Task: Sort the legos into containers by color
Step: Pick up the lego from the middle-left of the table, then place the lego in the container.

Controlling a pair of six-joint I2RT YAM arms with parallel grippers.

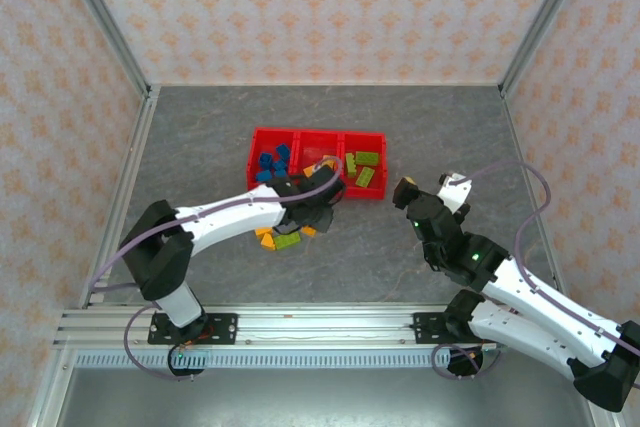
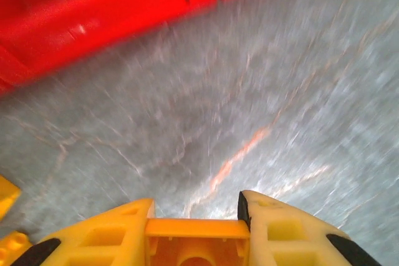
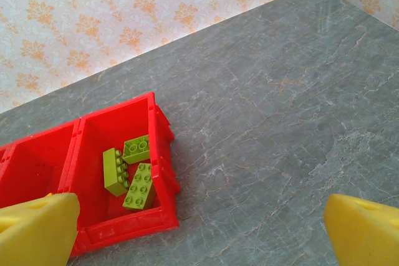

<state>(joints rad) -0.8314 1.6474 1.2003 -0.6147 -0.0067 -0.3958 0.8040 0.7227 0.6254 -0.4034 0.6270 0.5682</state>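
Your left pincer [image 2: 196, 211] is closed narrow on an orange-yellow brick [image 2: 196, 241], gripping it by its two side walls well above the desk [image 2: 268, 104], near the front wall of the red containers [image 2: 93, 14]. The wrist picture is smeared, so the depth of the bite is hard to judge. It looks like a hold near the fingertips only.

That is your main risk: a shallow bite can let the brick twist or drop as you lift it over the wall.

Carry it too low and the brick or a finger catches the rim and shoves the whole row of bins.

Mind the aim as well. From above, the blue legos [image 1: 272, 162] lie in the left bin and the green legos [image 1: 362, 168] in the right, so this brick belongs in the middle bin [image 1: 318, 144]. Release off-centre and it lands among the wrong colour.

The loose legos [image 1: 282, 237] lie just beside your left forearm, and a sideways swing may scatter them.

Your right pincer [image 3: 201, 219] stands wide open and empty, near the right bin. If you send both arms to the bins together, they may collide.
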